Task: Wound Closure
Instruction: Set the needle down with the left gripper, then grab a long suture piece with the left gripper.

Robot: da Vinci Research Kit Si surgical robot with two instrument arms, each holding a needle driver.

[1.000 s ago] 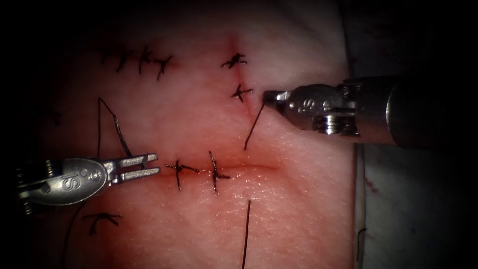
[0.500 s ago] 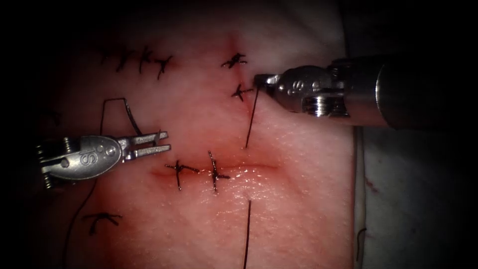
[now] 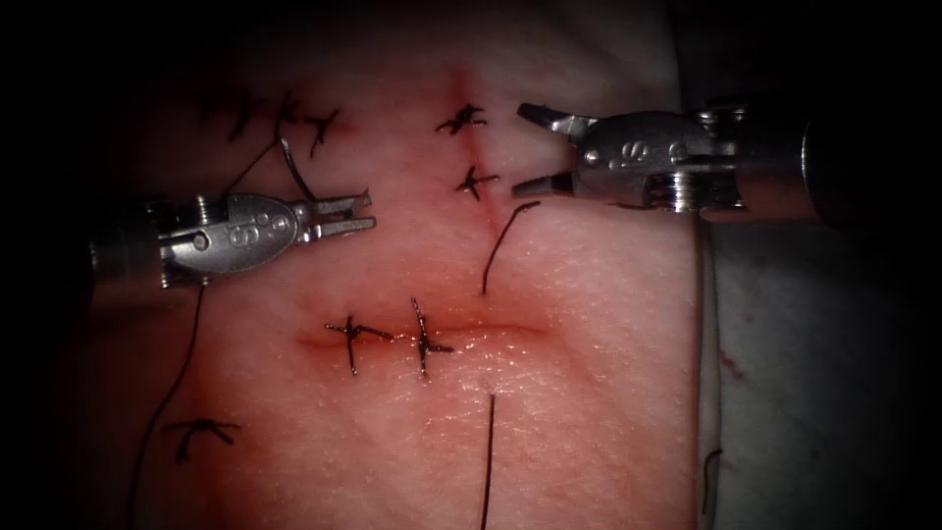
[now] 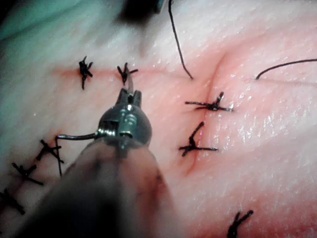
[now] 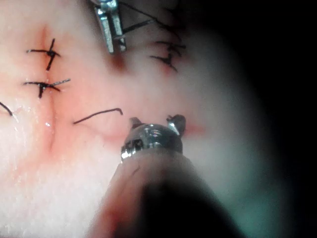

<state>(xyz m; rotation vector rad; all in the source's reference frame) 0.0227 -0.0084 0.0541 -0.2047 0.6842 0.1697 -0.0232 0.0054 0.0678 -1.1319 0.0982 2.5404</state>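
The right tool [image 3: 525,149] gapes empty above the loose thread end [image 3: 500,245] right of the cut [image 3: 481,329]; the left tool's [image 3: 355,214] fingers grip the needle [image 3: 294,169], and a tug could draw that short tail through the tissue [image 3: 589,393].

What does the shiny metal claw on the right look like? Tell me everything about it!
The right end effector is a small, shiny silver metal tool on a thicker dark shaft entering from the right. Its two thin pointed jaws are spread wide open, pointing left toward the two knotted stitches of the upright cut. It holds nothing. A loose thread end lies on the tissue just below its lower jaw. A letter S and small dots are stamped on its rounded body.
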